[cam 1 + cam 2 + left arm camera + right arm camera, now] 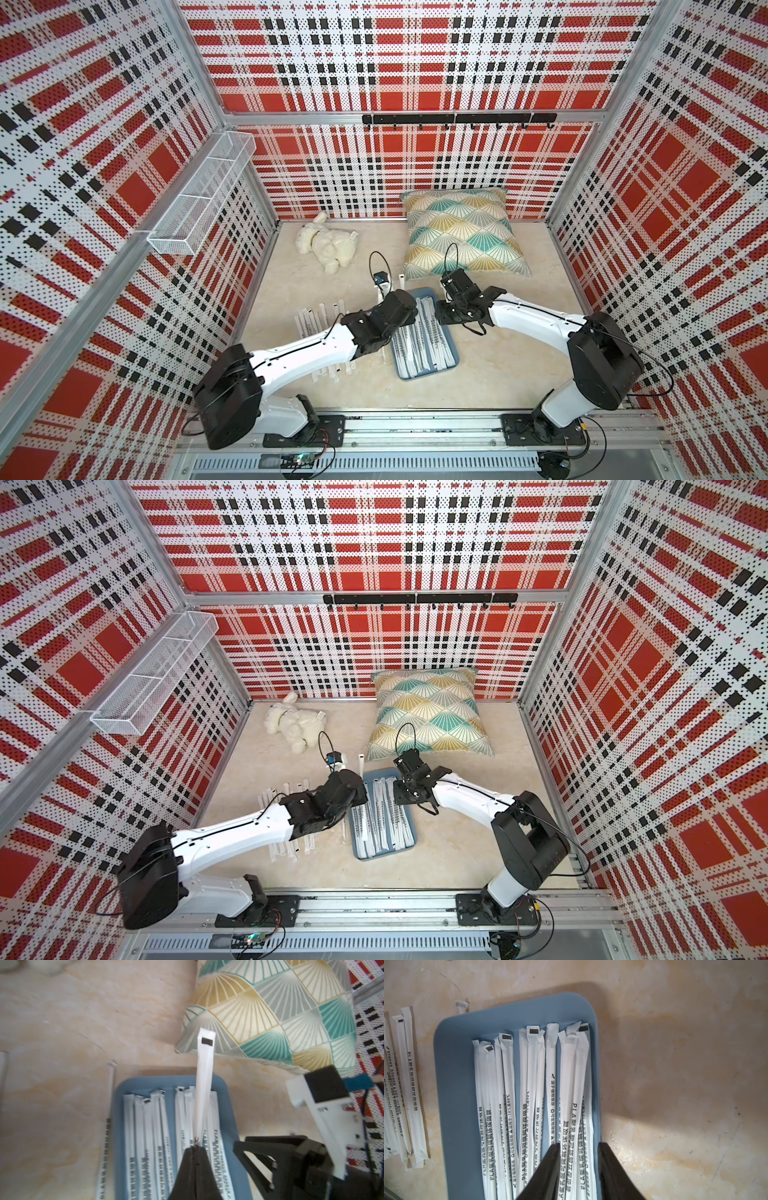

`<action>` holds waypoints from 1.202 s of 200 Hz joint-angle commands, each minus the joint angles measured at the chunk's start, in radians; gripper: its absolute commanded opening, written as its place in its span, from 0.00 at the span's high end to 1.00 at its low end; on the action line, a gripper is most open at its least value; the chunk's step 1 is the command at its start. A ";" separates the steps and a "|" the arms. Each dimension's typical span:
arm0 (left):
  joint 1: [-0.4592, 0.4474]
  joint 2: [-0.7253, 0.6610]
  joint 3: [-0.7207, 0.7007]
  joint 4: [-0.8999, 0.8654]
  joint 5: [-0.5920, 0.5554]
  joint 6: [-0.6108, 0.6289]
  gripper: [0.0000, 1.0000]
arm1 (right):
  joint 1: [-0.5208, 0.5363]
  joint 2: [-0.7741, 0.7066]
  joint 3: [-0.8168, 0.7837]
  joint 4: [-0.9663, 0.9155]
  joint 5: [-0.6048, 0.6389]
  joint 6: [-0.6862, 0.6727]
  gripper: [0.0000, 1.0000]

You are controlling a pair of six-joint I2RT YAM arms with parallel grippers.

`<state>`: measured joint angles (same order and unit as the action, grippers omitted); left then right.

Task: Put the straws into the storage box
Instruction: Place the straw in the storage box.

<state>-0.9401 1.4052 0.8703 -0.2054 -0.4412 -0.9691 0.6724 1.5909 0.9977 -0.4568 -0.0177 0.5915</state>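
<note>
The storage box (451, 362) is a slate-blue tray at the table's middle, and several wrapped straws (419, 349) lie lengthwise in it. More straws (316, 316) lie on the table to its left, partly under my left arm. In the left wrist view my left gripper (196, 1147) is shut on one straw (204, 1084), which sticks out past the tips over the tray (232, 1115). That straw's end (402, 282) shows in both top views. My right gripper (578, 1147) is open low over the tray's right side (452, 1084), its jaws either side of a few lying straws (571, 1084).
A patterned pillow (461, 228) leans at the back right, just behind the tray. A white plush toy (328, 245) lies at the back left. A white wire basket (199, 195) hangs on the left wall. A black hook rail (457, 119) runs along the back wall.
</note>
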 commanded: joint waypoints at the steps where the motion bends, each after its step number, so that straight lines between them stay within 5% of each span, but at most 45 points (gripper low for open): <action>1: -0.034 0.116 0.017 0.104 0.014 -0.095 1.00 | 0.003 0.011 0.018 0.018 0.016 -0.006 0.63; 48: -0.063 0.283 0.043 0.181 0.054 -0.118 1.00 | 0.001 0.016 0.010 0.021 0.014 -0.012 0.63; 109: -0.049 0.337 0.023 0.205 0.068 -0.150 1.00 | 0.001 0.017 0.002 0.033 0.010 -0.012 0.63; 180: -0.036 0.331 0.021 0.195 0.090 -0.153 0.75 | 0.001 0.022 0.015 0.023 0.010 -0.022 0.63; 240: -0.026 0.234 0.033 0.148 0.077 -0.137 0.71 | 0.002 0.015 0.029 0.008 0.021 -0.022 0.63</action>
<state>-0.9764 1.7123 0.8799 -0.0265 -0.3519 -1.1213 0.6720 1.6066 0.9997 -0.4435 -0.0170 0.5766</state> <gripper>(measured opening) 0.278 0.374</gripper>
